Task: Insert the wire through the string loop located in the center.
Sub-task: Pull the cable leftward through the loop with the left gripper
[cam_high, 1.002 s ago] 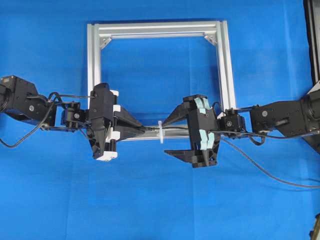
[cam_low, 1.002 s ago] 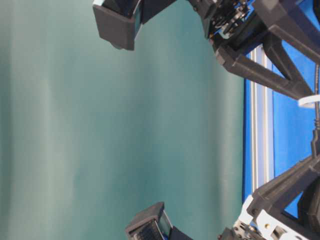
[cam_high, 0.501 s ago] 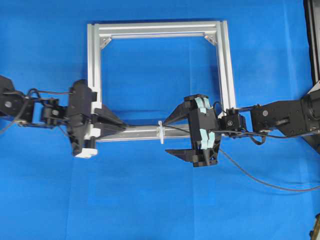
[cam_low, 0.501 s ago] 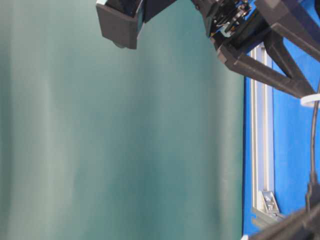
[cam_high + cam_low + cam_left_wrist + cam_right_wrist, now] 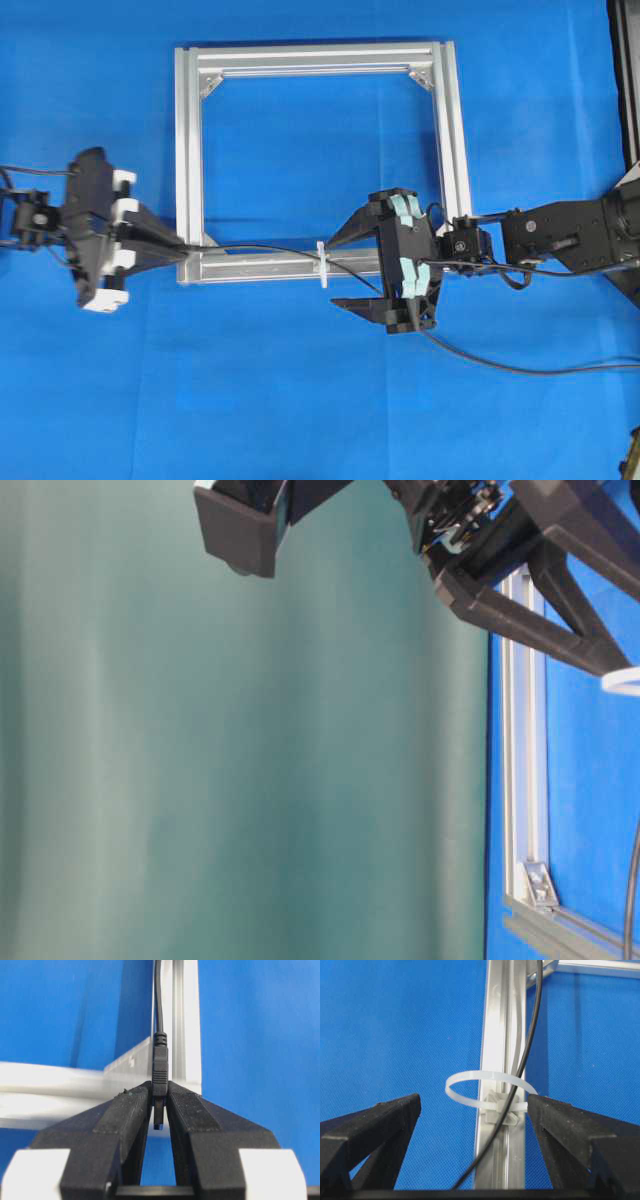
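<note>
Threading looks done, or very nearly. In the right wrist view the wire (image 5: 522, 1067) runs through the string loop (image 5: 490, 1091), entering from the far side and leaving toward the camera at about 7 o'clock, while the loop stands over the frame (image 5: 497, 1020) rail with its small lock sitting on the rail. From overhead the same reading holds: the wire (image 5: 260, 248) goes from the left gripper (image 5: 172, 243) at 9 o'clock, across the bottom rail of the frame (image 5: 188, 150), to the string loop (image 5: 322, 264) at mid-rail, then on under the right gripper (image 5: 345, 270) and trails off toward 4 o'clock. Left gripper (image 5: 159, 1110): pressed together on the plug end of the wire (image 5: 159, 1067), which stands upright between the jaws, cable leading away toward 12 o'clock along the rail. It sits just outside the frame's lower left corner, well apart from the loop. Right gripper (image 5: 472, 1105): spread wide, one finger on each side of the loop, gripping nothing; whether the fingertips touch the loop I cannot tell. Table-level view adds little: only a sliver of the loop (image 5: 622, 681) at the right edge and part of the right arm. Judgement: the plug is through and a long length of wire lies on the left side. What may be left is little: letting the plug go and drawing both arms clear without dragging the wire back out.
</note>
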`<state>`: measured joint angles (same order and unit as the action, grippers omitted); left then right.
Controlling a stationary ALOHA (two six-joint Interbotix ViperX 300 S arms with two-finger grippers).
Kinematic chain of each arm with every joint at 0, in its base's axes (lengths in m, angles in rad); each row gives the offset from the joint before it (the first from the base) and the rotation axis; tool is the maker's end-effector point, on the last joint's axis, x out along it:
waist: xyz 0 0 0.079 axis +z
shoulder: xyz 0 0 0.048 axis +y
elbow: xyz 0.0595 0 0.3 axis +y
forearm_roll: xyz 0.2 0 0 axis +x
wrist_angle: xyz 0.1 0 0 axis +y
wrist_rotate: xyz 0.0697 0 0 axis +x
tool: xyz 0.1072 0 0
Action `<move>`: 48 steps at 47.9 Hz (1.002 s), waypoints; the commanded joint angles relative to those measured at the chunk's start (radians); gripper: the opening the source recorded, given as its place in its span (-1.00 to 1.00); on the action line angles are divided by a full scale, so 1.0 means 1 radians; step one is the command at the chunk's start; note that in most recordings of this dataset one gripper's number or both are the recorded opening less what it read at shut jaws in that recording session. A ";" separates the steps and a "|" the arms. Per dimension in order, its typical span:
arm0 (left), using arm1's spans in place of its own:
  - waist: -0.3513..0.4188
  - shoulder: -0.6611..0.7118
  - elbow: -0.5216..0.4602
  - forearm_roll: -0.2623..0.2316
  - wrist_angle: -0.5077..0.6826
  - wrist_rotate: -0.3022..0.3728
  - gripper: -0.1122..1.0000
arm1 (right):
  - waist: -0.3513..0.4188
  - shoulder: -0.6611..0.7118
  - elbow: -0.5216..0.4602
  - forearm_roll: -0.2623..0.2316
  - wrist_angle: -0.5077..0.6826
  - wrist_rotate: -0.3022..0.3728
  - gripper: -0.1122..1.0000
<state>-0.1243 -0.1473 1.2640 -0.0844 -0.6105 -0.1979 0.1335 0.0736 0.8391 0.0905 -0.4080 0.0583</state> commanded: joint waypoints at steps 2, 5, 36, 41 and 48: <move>-0.006 -0.074 0.046 0.000 0.005 -0.005 -0.64 | -0.002 -0.021 -0.006 -0.002 -0.003 -0.002 0.87; -0.006 -0.107 0.071 0.000 0.012 -0.005 -0.64 | 0.000 -0.021 -0.006 -0.002 -0.006 -0.002 0.87; -0.012 -0.198 0.084 0.011 0.115 0.067 -0.64 | 0.000 -0.021 -0.006 -0.003 -0.008 -0.002 0.87; -0.012 -0.199 0.083 0.011 0.115 0.067 -0.63 | 0.000 -0.021 -0.008 -0.003 -0.008 -0.003 0.87; -0.009 -0.198 0.081 0.009 0.115 0.061 0.01 | -0.002 -0.021 -0.006 -0.003 -0.008 -0.003 0.87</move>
<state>-0.1335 -0.3405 1.3606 -0.0767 -0.4909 -0.1350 0.1319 0.0736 0.8391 0.0890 -0.4096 0.0568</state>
